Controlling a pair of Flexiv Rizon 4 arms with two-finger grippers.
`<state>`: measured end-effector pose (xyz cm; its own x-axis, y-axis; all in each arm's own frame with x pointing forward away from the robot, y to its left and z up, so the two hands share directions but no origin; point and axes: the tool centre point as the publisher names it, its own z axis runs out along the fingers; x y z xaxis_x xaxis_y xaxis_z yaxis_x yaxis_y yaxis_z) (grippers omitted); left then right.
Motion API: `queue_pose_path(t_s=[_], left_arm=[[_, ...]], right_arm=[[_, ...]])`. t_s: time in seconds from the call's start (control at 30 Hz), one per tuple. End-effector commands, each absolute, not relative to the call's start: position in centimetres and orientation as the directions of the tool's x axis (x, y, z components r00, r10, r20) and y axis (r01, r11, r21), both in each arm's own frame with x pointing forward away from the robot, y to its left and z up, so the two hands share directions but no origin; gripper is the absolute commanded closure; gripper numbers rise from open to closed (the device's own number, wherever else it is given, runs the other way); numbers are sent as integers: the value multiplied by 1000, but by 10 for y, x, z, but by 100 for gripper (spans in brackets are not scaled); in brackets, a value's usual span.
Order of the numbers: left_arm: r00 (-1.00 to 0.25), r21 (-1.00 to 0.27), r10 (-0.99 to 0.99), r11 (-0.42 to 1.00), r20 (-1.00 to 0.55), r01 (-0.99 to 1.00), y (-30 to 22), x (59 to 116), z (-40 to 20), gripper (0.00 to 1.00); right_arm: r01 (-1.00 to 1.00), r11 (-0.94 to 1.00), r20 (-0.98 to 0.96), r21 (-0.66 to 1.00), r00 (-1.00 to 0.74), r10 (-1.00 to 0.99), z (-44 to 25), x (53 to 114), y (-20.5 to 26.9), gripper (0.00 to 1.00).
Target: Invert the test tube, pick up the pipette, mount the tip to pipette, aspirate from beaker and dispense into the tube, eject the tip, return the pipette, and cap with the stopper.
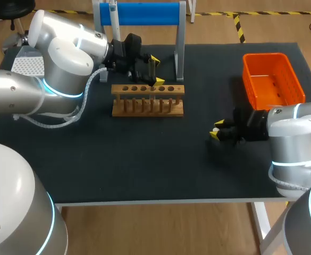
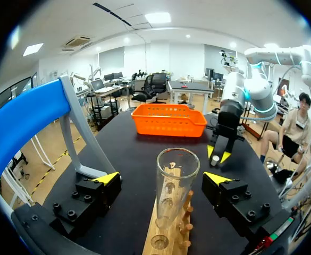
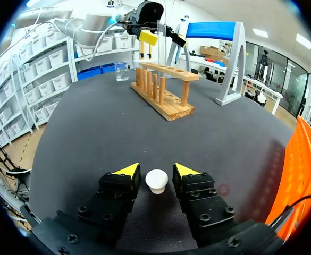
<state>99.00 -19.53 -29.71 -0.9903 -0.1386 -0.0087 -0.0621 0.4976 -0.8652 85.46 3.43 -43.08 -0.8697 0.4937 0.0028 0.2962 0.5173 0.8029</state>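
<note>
First, stopper (image 3: 157, 181): white, rounded cap shape, lying on the black table (image 1: 144, 159) midway between the front and back edges, between the right gripper's fingers.
Right gripper (image 3: 156, 170): jaws released; a thin gap shows on each side of the stopper, so nothing is grasped.
Rack (image 1: 148, 100): pale wood, a top bar with a row of round holes on dowel posts, long axis running across the table.
Test tube (image 2: 171, 202): clear glass cylinder, long axis vertical, open mouth pointing up, base seated in the rack.
Left gripper (image 1: 157, 69): over the rack, one finger on each side of the tube; jaws released, well clear of the glass.
View difference, tube: the left wrist view shows the round rim and the gaps to both fingers; in the head view the tube is only a thin sliver.
View difference, beaker (image 3: 122, 71): small, clear, beyond the rack in the right wrist view; hidden behind the left arm in the head view.
Basket (image 1: 272, 79): orange plastic, rectangular, slotted walls, at the far right.
Stand (image 1: 144, 13): grey frame with a blue bar, behind the rack.
</note>
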Motion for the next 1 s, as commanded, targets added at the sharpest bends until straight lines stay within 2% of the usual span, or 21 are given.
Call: queue_pose_path(t_s=[0.03, 0.67, 1.0], left_arm=[[-991, -864, -137, 499, -7, -63, -195, 991, -297, 0], [-991, -864, -137, 499, -7, -63, -195, 991, -297, 0], [-991, -864, -137, 499, -7, -63, -195, 991, -297, 0]], right_arm=[[297, 518, 3, 802, -870, 493, -431, 855, 34, 61], [299, 517, 4, 802, -869, 495, -432, 856, 33, 67], [301, 518, 5, 801, -868, 497, -433, 856, 32, 75]])
